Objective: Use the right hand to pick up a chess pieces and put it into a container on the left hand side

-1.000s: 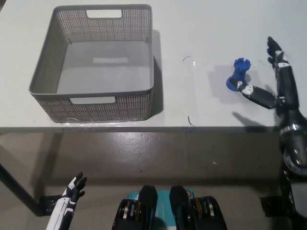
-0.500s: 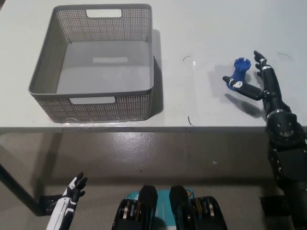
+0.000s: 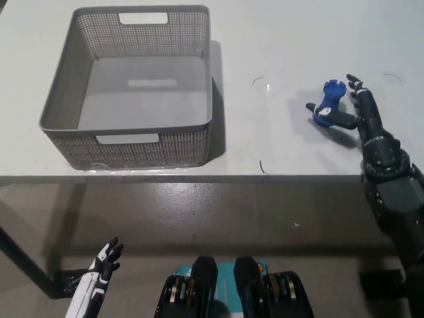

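Right hand (image 3: 350, 112) has slid in from the table's 3 o'clock edge toward the blue chess rook (image 3: 327, 103), and now brackets it, where a second ago it lay further out with only one finger near the base. Rook has not tipped with it and stands upright. Fingers are spread around the piece: one reaches across in front of the lower body, others rise beside the crown, touching or nearly so. Closure not complete; I judge nothing is held yet. Piece sits on the white table (image 3: 278, 40) at roughly 3 o'clock from the grey mesh basket (image 3: 126, 149), well apart from it. Basket looks empty. Left hand (image 3: 101, 265) rests low at 7 o'clock, below table level, fingers apart, idle. Risks as I read them: the rook stands free on its base, so an uneven squeeze could roll it out toward 9 o'clock or knock it flat. A grip only at the narrow waist may let it pivot and drop during the long carry across to the basket.
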Action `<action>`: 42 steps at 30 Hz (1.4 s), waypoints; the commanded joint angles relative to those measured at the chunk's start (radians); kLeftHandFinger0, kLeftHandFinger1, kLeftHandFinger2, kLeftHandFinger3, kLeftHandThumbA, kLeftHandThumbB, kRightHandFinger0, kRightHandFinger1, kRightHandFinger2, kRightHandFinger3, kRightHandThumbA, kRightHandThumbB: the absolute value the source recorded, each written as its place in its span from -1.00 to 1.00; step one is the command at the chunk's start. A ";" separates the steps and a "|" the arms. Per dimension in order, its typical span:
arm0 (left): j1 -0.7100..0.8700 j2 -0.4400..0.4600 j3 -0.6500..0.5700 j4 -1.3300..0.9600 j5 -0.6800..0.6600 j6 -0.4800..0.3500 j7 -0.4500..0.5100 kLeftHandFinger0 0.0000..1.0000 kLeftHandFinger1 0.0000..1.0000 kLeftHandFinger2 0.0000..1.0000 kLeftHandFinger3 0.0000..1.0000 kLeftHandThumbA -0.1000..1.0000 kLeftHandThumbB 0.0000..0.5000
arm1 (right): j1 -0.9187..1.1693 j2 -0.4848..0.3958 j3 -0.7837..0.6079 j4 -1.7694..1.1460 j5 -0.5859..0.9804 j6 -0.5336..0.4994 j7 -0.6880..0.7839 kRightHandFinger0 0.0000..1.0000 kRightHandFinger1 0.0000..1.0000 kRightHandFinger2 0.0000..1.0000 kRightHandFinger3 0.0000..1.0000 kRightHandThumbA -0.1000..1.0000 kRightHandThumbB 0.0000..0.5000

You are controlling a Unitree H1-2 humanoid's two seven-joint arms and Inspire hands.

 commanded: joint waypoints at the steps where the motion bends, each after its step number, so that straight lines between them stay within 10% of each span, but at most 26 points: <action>1: -0.011 0.020 -0.009 -0.006 0.005 -0.047 -0.012 1.00 1.00 1.00 1.00 1.00 0.69 | -0.093 -0.022 0.004 0.033 0.021 -0.056 -0.012 1.00 1.00 1.00 1.00 1.00 0.85; 29: -0.040 0.035 -0.018 -0.012 0.003 -0.039 -0.039 1.00 1.00 1.00 1.00 1.00 0.70 | -0.194 0.001 0.011 0.259 0.066 -0.054 0.011 1.00 1.00 1.00 1.00 1.00 0.79; 32: -0.044 0.035 -0.017 -0.017 0.004 -0.031 -0.039 1.00 1.00 1.00 1.00 1.00 0.71 | -0.202 0.005 0.021 0.275 0.055 -0.036 -0.016 1.00 1.00 1.00 1.00 0.72 0.36; 34: -0.045 0.035 -0.018 -0.014 0.011 -0.038 -0.035 1.00 1.00 1.00 1.00 1.00 0.68 | -0.206 0.010 0.021 0.287 0.056 0.001 -0.056 0.64 0.56 0.71 0.72 0.25 0.30; 35: -0.046 0.035 -0.019 -0.011 0.008 -0.042 -0.037 1.00 1.00 1.00 1.00 1.00 0.65 | -0.203 0.016 -0.005 0.292 0.082 -0.001 -0.092 0.45 0.43 0.10 -0.37 -0.58 0.17; 36: -0.048 0.035 -0.020 -0.008 0.005 -0.045 -0.038 1.00 1.00 1.00 1.00 1.00 0.64 | -0.198 0.019 -0.016 0.292 0.092 -0.023 -0.111 0.53 0.47 -0.02 -0.49 -0.82 0.11; 37: -0.049 0.034 -0.020 -0.007 0.001 -0.042 -0.040 1.00 1.00 1.00 1.00 1.00 0.66 | -0.191 0.021 -0.025 0.293 0.099 -0.038 -0.123 0.15 0.01 -0.39 -0.57 -0.99 -0.04; 39: -0.055 0.037 -0.021 -0.009 0.002 -0.041 -0.043 1.00 1.00 1.00 1.00 1.00 0.66 | -0.179 0.025 -0.049 0.292 0.119 -0.081 -0.131 -0.91 -0.90 -0.62 -0.23 -1.00 -0.31; 42: -0.061 0.039 -0.021 -0.012 -0.001 -0.036 -0.047 1.00 1.00 1.00 1.00 1.00 0.66 | -0.176 0.029 -0.053 0.291 0.114 -0.103 -0.155 -1.00 -0.85 0.14 0.17 -1.00 -0.33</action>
